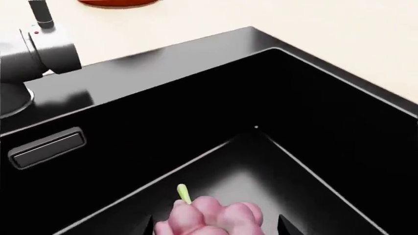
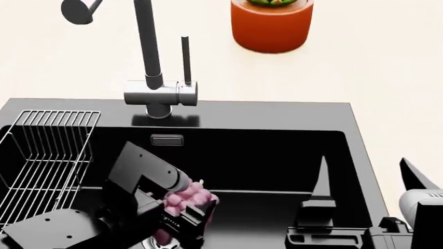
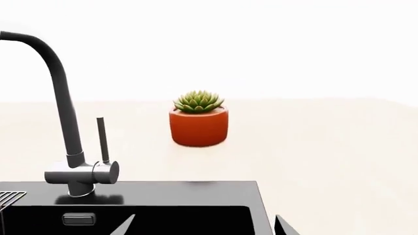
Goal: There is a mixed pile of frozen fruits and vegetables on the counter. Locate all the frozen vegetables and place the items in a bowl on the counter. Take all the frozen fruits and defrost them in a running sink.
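A: Left gripper (image 2: 185, 210)?
B: Down inside the sink (image 2: 277, 155), over the black floor near the left side. Its fingers are pinched on the pink bumpy cluster (image 2: 188, 198). The left wrist view shows the cluster (image 1: 212, 218) sitting between the two dark fingertips, a short pale green stem sticking out of it, basin corner behind.

A: Is the cluster touching the sink floor?
B: Hard to call from these views; it looks held just above it, but the arm hides the underside.

A: Right gripper (image 2: 325, 207)?
B: Low at the right side of the basin, one tall dark finger pointing up in the head view. In the right wrist view only two fingertips (image 3: 282, 226) poke in at the edge, set apart, nothing between them. So spread, holding nothing.

A: Sink fixtures?
B: Tall dark grey faucet (image 2: 149, 57) at the back rim, spout swung to the left, thin lever beside it. No water stream can be made out. Wire rack (image 2: 49, 155) hangs in the left end of the basin. Overflow slot (image 2: 167, 139) on the back wall under the faucet.

A: Anything else?
B: Orange plant pot (image 2: 271, 26) with a green succulent on the counter (image 2: 387, 62) behind the sink, right of the faucet, well apart from both grippers.
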`<state>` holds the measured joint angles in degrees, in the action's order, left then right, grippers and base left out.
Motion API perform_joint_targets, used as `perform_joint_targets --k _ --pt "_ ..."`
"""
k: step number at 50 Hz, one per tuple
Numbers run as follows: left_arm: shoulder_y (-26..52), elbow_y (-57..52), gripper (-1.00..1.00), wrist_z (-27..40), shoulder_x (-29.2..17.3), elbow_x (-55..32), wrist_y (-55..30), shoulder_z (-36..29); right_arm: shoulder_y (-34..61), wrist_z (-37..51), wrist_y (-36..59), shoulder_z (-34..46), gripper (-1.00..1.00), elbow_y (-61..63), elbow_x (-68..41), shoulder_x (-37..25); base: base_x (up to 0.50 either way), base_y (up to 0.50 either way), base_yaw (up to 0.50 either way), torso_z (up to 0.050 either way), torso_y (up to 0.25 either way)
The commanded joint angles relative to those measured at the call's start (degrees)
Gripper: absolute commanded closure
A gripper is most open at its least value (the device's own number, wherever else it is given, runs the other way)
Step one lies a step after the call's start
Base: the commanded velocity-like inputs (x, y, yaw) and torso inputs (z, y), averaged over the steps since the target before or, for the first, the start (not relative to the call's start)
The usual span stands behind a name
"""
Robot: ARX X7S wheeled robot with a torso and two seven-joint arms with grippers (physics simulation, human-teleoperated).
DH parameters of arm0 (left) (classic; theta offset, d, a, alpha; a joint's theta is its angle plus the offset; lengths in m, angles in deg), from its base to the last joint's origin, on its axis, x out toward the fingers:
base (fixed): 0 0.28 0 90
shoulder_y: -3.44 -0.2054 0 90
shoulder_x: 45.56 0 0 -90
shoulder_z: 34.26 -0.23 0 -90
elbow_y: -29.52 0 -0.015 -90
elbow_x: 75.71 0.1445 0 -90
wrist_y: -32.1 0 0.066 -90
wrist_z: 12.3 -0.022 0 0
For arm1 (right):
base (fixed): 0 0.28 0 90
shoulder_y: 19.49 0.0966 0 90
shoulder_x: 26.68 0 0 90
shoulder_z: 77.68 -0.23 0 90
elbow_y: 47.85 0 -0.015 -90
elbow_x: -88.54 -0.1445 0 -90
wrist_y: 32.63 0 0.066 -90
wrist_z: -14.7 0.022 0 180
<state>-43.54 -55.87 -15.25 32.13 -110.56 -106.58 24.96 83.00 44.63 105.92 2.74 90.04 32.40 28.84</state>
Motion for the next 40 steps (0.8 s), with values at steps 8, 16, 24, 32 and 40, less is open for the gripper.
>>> perform_joint_targets --k 8,16,24,32,40 --pt "-2.04 11.12 1.0 -0.28 2.22 3.53 7.52 -5.21 -0.05 -0.53 -0.58 1.6 -1.0 -0.93 1.24 0.05 0.0 0.0 0.0 0.0 0.0" --pt "-1.3 7.33 -1.0 1.66 1.82 3.01 6.08 -4.71 -0.27 -0.65 -0.87 1.85 -1.0 -1.13 1.28 0.11 0.0 0.0 0.0 0.002 0.0" --pt "-1.05 -7.07 -1.0 9.12 -0.34 -0.79 -0.6 -0.05 -0.51 -0.62 -0.99 2.36 -1.0 -1.1 1.51 0.13 0.0 0.0 0.0 0.0 0.001" --pt "-0.53 -25.48 -1.0 17.26 -2.95 -9.49 -10.85 7.91 -0.37 -1.02 -1.34 3.26 -1.0 -1.95 2.38 0.23 0.0 0.0 0.0 0.0 0.0" --pt "-2.02 -37.58 -1.0 24.52 -7.4 -15.25 -16.63 16.36 -0.37 -1.0 -1.59 3.37 -1.0 -2.14 2.51 0.14 0.0 0.0 0.0 0.0 0.0"
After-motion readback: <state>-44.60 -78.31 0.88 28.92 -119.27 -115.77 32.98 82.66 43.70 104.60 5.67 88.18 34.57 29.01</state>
